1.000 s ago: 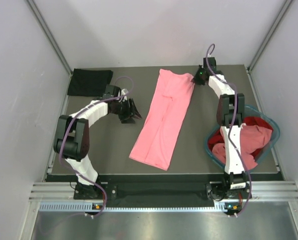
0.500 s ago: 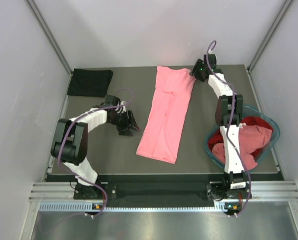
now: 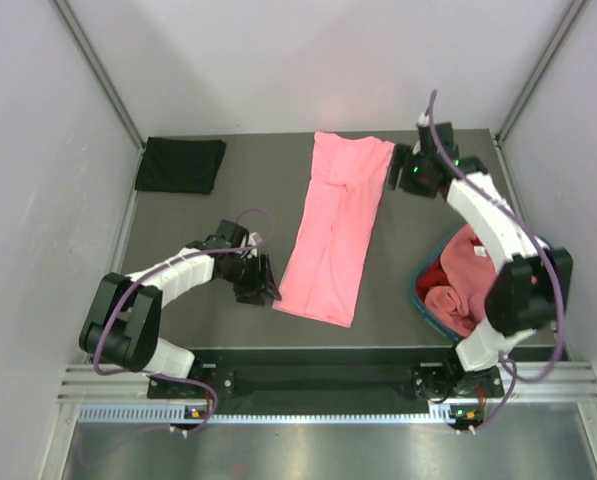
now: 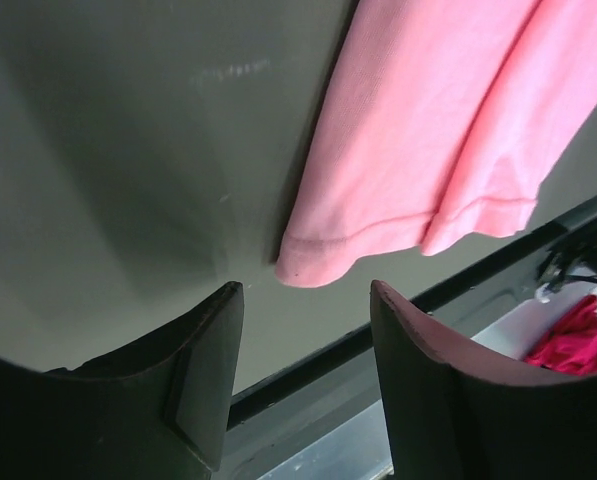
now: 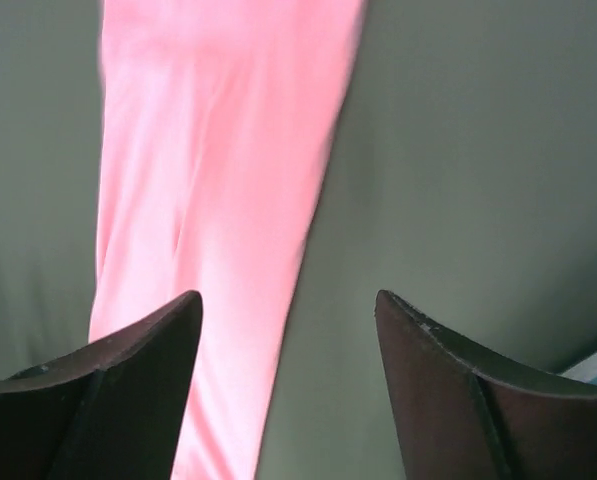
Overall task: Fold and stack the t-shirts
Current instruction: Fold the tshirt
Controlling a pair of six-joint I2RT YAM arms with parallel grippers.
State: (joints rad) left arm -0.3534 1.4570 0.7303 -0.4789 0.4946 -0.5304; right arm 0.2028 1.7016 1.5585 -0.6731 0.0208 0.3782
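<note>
Moved since earlier: left gripper (image 3: 261, 287) has slid toward the bottom of the top view, ending beside the near left corner of the pink t-shirt (image 3: 338, 225); right arm has swung its elbow out over the basket (image 3: 416, 291), and right gripper (image 3: 402, 172) has come off the shirt's far right corner
Left gripper: lower left of centre, low over the table (image 3: 403, 240); jaws well apart with nothing between them; in its wrist view the gripper (image 4: 303, 300) frames the shirt's hem corner (image 4: 313, 262), which lies just beyond the fingertips, not touched
Basket: teal, lower right of the top view, partly hidden by the right arm; holds a red t-shirt (image 3: 439, 301) and a crumpled pink cloth (image 3: 470, 262)
Pink t-shirt: centre of the table, a long narrow strip folded lengthwise, running from the far edge toward the near edge, near end leaning left
Right gripper: upper right, just beside the shirt's far right edge; wrist view, blurred, shows the gripper (image 5: 288, 300) spread wide and empty, over the bare table next to the shirt (image 5: 208, 160)
Black t-shirt: (image 3: 181, 165) upper left corner of the table, folded flat, well apart from both grippers
</note>
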